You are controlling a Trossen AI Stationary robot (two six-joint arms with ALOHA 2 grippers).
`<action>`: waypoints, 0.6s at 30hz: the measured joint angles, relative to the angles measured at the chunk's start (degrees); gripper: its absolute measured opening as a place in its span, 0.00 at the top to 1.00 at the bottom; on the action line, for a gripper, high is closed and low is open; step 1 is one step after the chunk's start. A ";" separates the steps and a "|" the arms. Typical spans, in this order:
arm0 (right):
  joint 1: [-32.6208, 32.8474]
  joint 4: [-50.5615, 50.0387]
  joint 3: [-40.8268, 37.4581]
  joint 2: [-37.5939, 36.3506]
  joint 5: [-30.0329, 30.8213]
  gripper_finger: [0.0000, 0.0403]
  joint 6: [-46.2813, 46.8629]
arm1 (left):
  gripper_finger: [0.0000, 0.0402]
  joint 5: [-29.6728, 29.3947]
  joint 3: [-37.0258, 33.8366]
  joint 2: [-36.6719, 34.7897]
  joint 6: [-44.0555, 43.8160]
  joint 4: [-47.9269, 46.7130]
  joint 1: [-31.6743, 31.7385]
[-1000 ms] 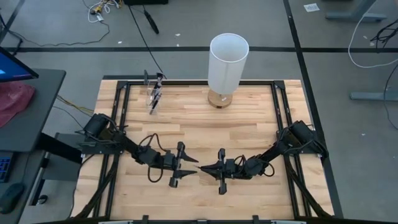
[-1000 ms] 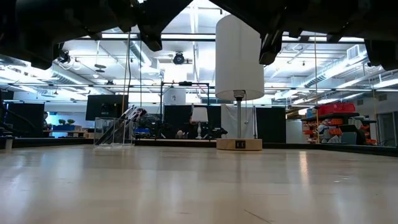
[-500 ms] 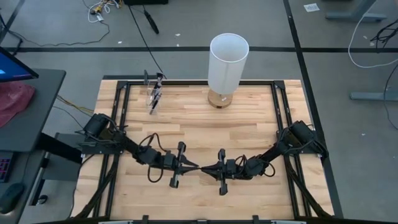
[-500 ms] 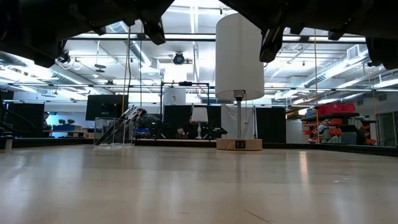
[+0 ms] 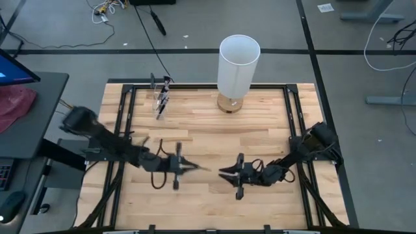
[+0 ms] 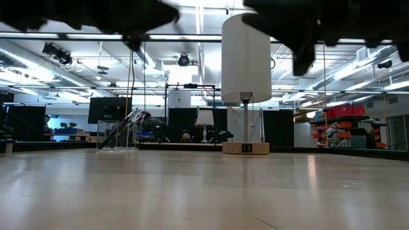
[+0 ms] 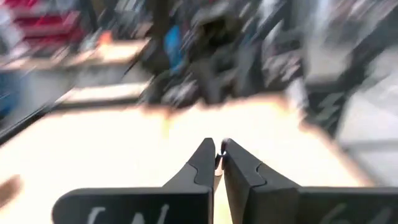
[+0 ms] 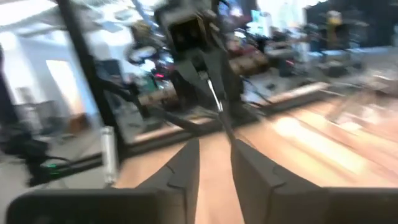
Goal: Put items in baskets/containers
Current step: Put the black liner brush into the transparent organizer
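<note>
The clear cup (image 5: 160, 99) at the bench's (image 5: 208, 123) far left holds the brushes (image 6: 126, 121). Left gripper (image 5: 195, 168) clenched; right gripper (image 5: 223, 173) slightly parted, both raised well above mid-bench.

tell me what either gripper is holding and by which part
The left gripper pinches a thin brush by one end; the right gripper holds nothing.

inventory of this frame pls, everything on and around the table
Table: one, pale wood, dark frame.
Clear cup: one, transparent, far-left part of table, holding the brushes.
Brushes: several, dark handles, standing in the cup; count unclear.
Lamp: one, white shade, wooden base, far centre of table.
Monitor: one, blue screen, on desk left of table.
Left tool: near centre, holding a thin brush.
Right tool: near centre, open, facing the left.
</note>
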 joint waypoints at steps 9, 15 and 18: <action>-0.25 -3.27 -6.77 -2.95 8.86 0.70 5.71 | 0.97 -11.95 13.82 -31.49 -13.53 -75.04 10.18; -2.79 -9.52 -6.10 -2.78 8.89 0.71 9.48 | 0.97 -11.13 30.30 -34.14 -9.78 -101.06 26.51; -3.73 -10.51 -5.52 -2.78 8.19 0.72 9.60 | 0.97 -8.11 33.67 -33.33 -2.51 -103.18 36.15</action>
